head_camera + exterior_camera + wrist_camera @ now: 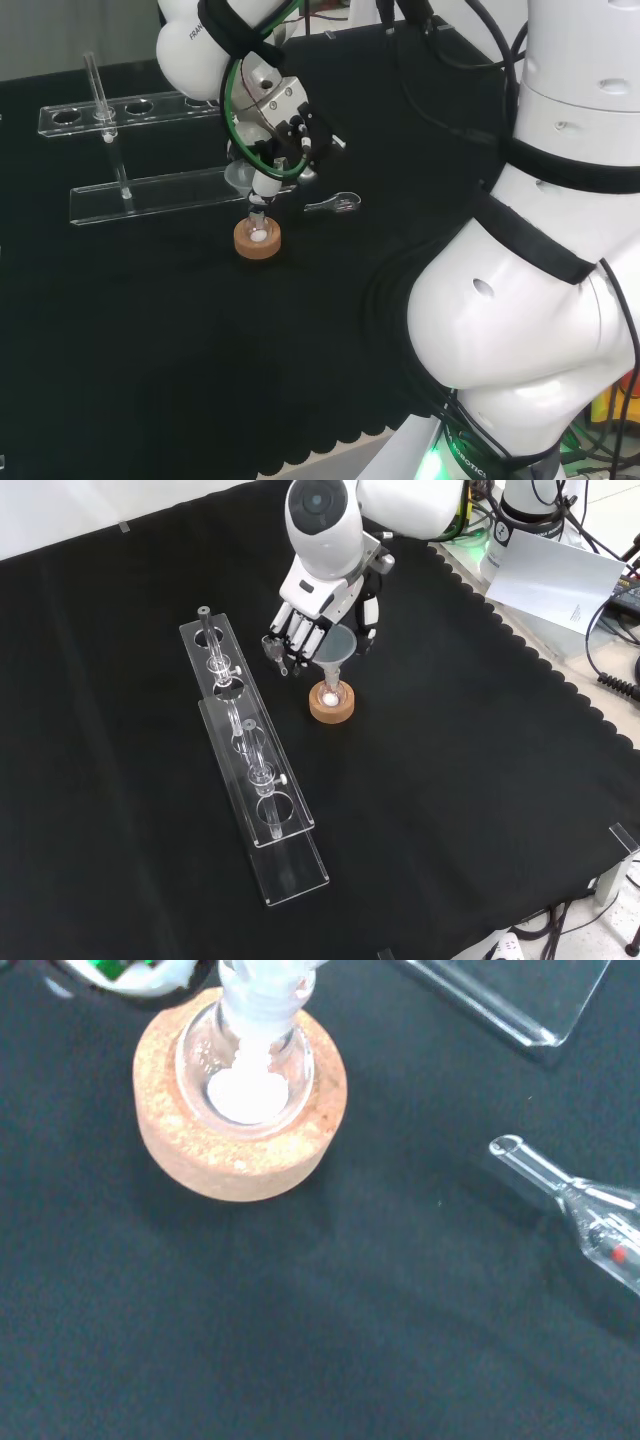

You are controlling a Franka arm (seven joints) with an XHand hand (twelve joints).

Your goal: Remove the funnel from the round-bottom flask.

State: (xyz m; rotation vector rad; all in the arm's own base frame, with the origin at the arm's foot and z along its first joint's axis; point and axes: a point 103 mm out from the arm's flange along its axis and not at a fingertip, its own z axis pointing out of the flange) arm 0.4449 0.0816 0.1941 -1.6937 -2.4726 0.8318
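A small round-bottom flask [259, 232] with white powder [246, 1090] in it sits in a cork ring [331, 706] near the middle of the cloth. A clear funnel [338, 646] stands in the flask's neck, stem down. The black and white hand [312, 612] hangs just above the flask, with its fingers [298, 635] curled on one side of the funnel's cone and the thumb [370, 618] on the other. In the head view the funnel [241, 178] shows under the hand [280, 125]. The flask's neck [262, 1000] is blurred in the wrist view.
A long clear rack [250, 755] lies to the left in the front view, with glass tubes in its holes; in the head view the rack [150, 195] is behind the flask. A small glass piece [335, 205] lies on the cloth beside the ring, also close in the wrist view [585, 1210].
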